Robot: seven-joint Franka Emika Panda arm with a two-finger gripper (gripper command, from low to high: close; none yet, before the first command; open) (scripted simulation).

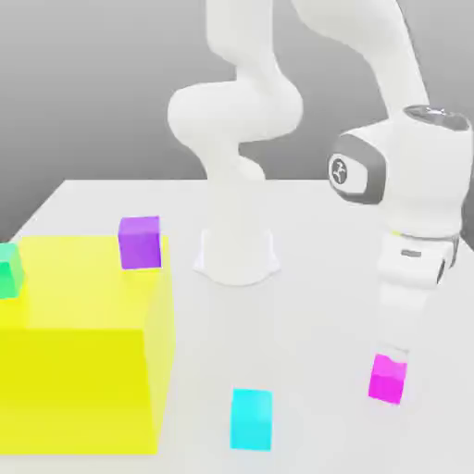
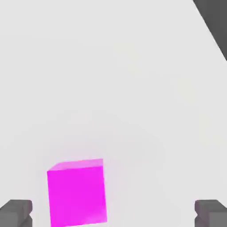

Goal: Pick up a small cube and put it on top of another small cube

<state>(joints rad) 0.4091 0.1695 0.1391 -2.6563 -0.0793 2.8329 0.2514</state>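
The magenta-pink cube rests on the white table toward the exterior view's right, near the front. My gripper hangs directly over it, fingers pointing down, tips just above the cube's top. In the hand view the magenta cube lies between the two dark fingertips, closer to one than to the other. The gripper is open and touches nothing. The green cube sits on top of the yellow block at the exterior view's far left edge, partly cut off.
A large yellow block fills the front left of the exterior view, with a darker purple cube on its far corner. A cyan cube lies on the table at front centre. The arm's white base stands mid-table.
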